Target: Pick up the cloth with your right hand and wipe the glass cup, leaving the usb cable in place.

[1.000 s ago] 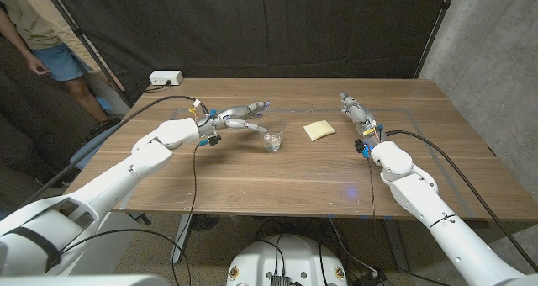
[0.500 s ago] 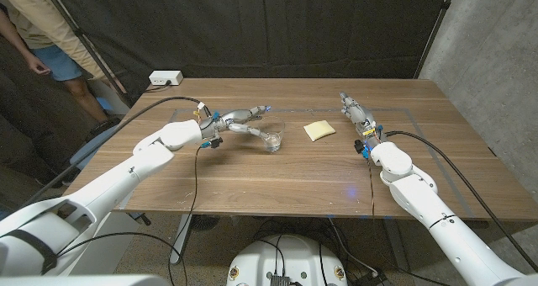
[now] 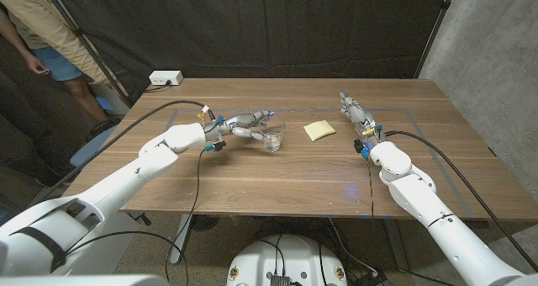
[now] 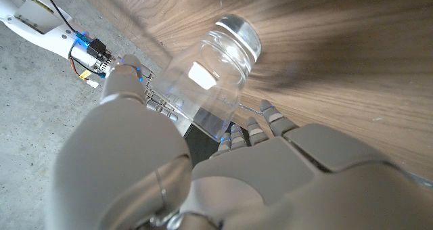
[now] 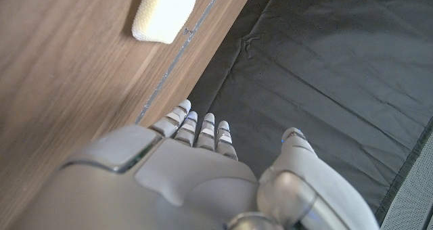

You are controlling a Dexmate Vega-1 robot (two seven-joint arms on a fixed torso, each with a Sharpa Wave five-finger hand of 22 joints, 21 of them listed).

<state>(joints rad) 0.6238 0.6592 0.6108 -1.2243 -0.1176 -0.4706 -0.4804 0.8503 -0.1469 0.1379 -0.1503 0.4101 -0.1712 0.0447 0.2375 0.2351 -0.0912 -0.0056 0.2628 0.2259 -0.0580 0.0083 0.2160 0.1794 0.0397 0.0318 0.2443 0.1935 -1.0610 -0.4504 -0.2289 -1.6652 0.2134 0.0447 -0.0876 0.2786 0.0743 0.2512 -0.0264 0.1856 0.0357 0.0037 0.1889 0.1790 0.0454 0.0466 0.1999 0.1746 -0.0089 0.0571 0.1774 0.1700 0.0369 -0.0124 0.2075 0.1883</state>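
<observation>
From the head camera I see my left hand [image 3: 244, 123] reaching in from the left side to the glass cup [image 3: 272, 140], which stands near the middle of the wooden table [image 3: 252, 181]. On the left wrist camera the cup [image 4: 210, 71] sits between the thumb and the fingers [image 4: 254, 125]; the hand is still open, so I do not read this as a grip on the glass. The cup stands upright, its thick base set on the wood. The yellow cloth [image 3: 319, 130] lies flat just to the right of the cup, apart from it, its longer side running roughly across the table. My right hand [image 3: 356, 113] is further right, near the cloth but not touching it, fingers straight and close together, pointing toward the far edge, holding nothing. The right wrist camera shows the cloth [image 5: 162, 12] on the wood beyond those fingertips. A white power strip [image 3: 166, 79] sits at the far left corner, and a person [image 3: 46, 42] stands beyond it.
</observation>
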